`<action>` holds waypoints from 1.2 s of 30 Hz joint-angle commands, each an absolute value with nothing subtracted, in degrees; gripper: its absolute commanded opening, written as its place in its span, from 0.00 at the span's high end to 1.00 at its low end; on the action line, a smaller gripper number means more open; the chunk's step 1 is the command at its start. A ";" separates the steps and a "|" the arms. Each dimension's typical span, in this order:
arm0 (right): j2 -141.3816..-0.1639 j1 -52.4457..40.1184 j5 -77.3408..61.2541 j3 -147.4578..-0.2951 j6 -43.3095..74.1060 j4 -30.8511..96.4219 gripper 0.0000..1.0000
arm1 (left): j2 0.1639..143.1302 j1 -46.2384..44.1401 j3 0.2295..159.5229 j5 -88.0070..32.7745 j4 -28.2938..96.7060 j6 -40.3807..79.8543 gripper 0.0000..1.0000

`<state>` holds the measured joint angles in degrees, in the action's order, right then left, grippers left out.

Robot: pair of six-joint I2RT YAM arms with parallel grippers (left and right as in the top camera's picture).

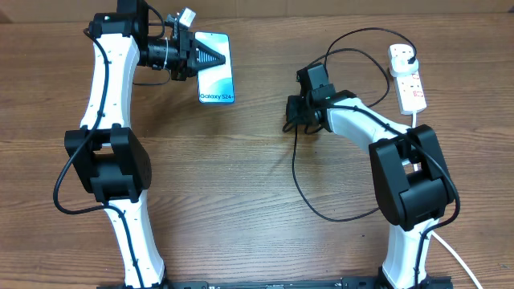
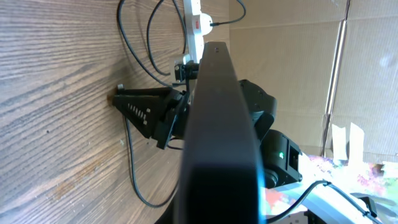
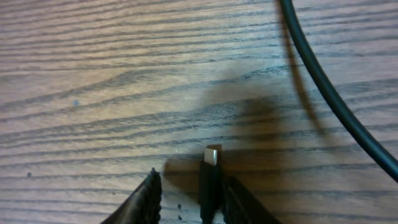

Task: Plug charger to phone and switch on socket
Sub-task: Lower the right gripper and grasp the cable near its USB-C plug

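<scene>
Charger point(image 3: 210, 186): black cable, silver-tipped connector, flat on table point(image 1: 241, 201) right of phone point(image 1: 215, 76); straddled by narrowly parted right gripper point(image 3: 193, 182). Phone apparently clamped by left gripper point(image 1: 218, 58).

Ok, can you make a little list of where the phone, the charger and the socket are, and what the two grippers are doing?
phone: just left of middle, screen up
left gripper: shut on phone
charger: tip lies on table, cable loops to socket
right gripper: open, fingers either side of tip
socket: far right; switch state too small to tell
</scene>
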<state>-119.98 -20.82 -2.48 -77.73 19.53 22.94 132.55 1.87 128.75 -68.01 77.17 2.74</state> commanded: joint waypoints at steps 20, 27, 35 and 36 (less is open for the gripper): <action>-121.56 -23.64 2.72 -86.65 19.31 40.93 0.96 | 131.52 1.76 129.10 -69.67 81.06 -2.81 0.96; -121.80 -29.02 7.86 -86.32 20.18 41.21 0.96 | 131.52 2.02 129.10 -68.40 81.32 -2.81 0.96; -126.15 -31.73 9.34 -86.28 24.21 42.48 0.96 | 131.52 2.09 129.10 -68.34 82.32 -2.85 0.96; -126.15 -31.73 9.13 -86.28 24.21 42.78 0.96 | 131.52 2.09 129.10 -68.23 82.30 -2.83 0.96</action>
